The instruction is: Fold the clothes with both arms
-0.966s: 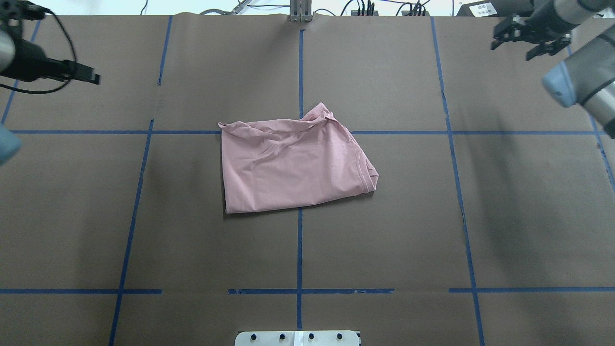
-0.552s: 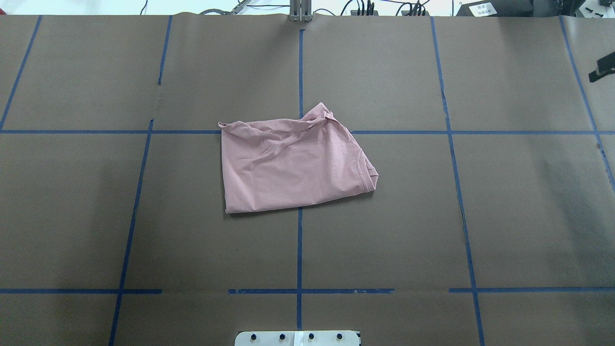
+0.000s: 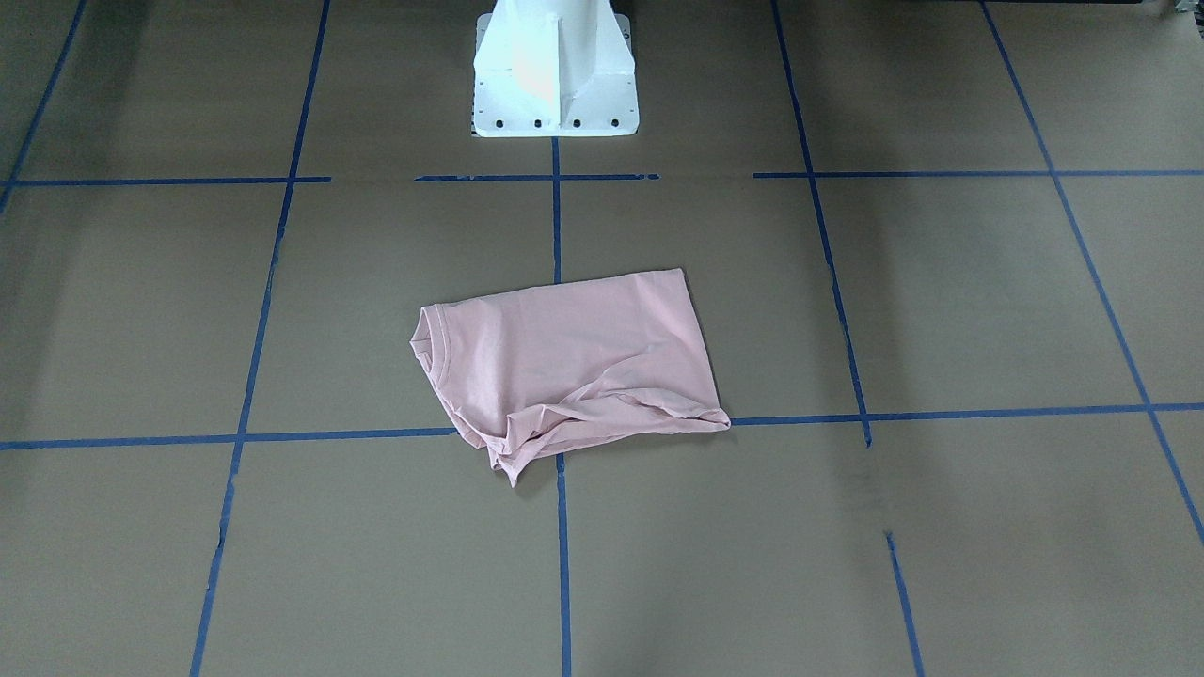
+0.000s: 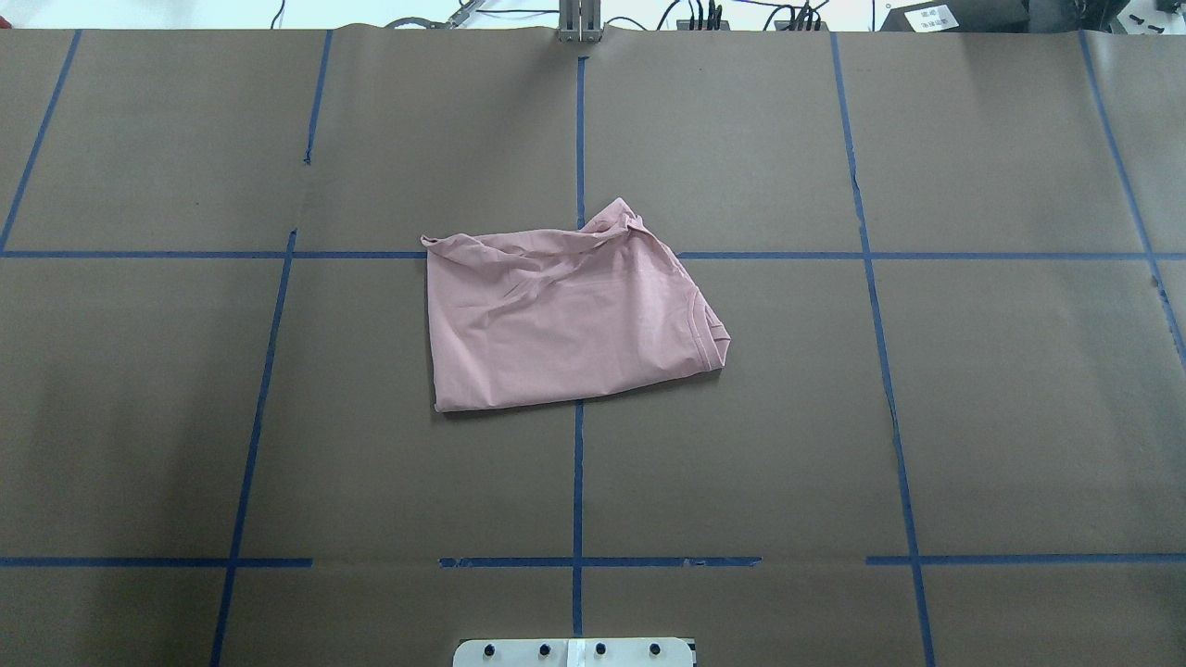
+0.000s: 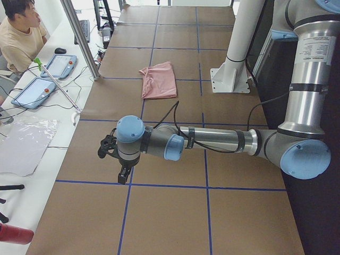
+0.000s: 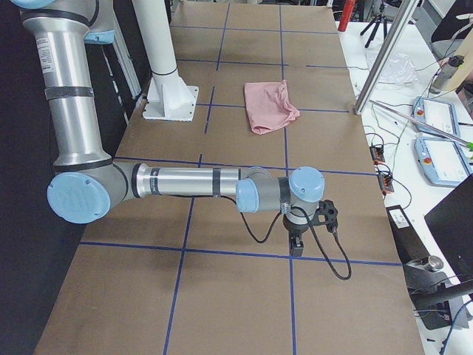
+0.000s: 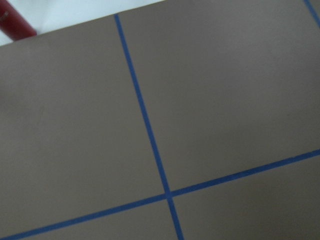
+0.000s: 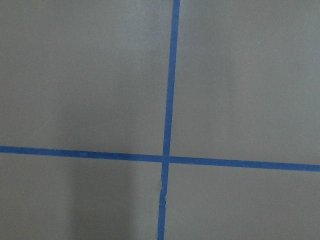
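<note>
T-shirt (image 4: 565, 320) is seen folded to a compact rectangle, laid in front of pedestal (image 3: 553, 70). Task is judged approx. done; edge farthest from pedestal is left bunched. Left gripper (image 5: 106, 147) & right gripper (image 6: 293, 234) are parked far out either side of pedestal; whether claws are released or clenched can't be told.
</note>
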`<state>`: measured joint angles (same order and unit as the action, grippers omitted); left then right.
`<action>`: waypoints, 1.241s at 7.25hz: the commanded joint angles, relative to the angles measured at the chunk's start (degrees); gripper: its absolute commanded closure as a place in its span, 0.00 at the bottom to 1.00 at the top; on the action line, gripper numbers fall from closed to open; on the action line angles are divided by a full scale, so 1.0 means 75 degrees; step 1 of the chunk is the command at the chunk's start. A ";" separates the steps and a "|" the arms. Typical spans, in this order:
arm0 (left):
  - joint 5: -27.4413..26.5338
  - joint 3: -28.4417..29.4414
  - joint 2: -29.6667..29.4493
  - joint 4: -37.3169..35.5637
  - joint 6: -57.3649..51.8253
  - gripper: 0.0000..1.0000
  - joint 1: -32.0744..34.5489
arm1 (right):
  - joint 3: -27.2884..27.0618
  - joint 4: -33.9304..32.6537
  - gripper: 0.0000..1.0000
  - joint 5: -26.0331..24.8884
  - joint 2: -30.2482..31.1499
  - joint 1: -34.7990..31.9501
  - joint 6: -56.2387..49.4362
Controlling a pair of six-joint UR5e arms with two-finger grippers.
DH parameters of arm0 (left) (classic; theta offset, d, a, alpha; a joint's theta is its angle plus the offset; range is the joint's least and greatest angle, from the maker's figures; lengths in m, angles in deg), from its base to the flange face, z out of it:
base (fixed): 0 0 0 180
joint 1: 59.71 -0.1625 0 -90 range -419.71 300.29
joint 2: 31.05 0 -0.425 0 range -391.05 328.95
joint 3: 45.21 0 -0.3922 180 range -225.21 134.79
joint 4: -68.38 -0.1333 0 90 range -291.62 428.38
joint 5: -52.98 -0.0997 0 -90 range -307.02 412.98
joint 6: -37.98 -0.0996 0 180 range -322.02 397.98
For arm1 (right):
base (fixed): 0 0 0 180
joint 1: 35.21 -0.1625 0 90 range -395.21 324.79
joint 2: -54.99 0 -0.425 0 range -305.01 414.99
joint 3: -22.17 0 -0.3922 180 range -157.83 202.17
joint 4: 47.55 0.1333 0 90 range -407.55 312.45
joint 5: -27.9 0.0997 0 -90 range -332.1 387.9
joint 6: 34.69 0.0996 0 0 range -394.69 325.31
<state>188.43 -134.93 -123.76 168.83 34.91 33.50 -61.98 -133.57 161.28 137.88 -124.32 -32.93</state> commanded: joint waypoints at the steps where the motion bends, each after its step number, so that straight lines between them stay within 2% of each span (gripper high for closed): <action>1: 0.0011 0.0021 0.0138 0.0105 0.1072 0.00 -0.0110 | 0.0040 -0.0074 0.00 0.0098 0.0105 -0.0036 0.0011; 4: -0.0818 -0.0225 0.0196 0.0341 0.1159 0.00 -0.0555 | -0.0006 -0.0005 0.00 0.0146 0.0140 -0.0025 0.0011; 6: -0.0763 -0.0237 0.0092 0.0365 0.1170 0.00 -0.0556 | -0.0065 0.0020 0.00 0.0135 0.0129 0.0010 0.0000; 9: -0.0763 -0.0306 0.0382 0.0377 0.1136 0.00 -0.0568 | -0.0053 0.0020 0.00 0.0076 0.0129 0.0022 0.0011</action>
<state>182.66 -137.03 -122.17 171.66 43.56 29.30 -62.40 -133.43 161.92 138.87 -124.22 -32.91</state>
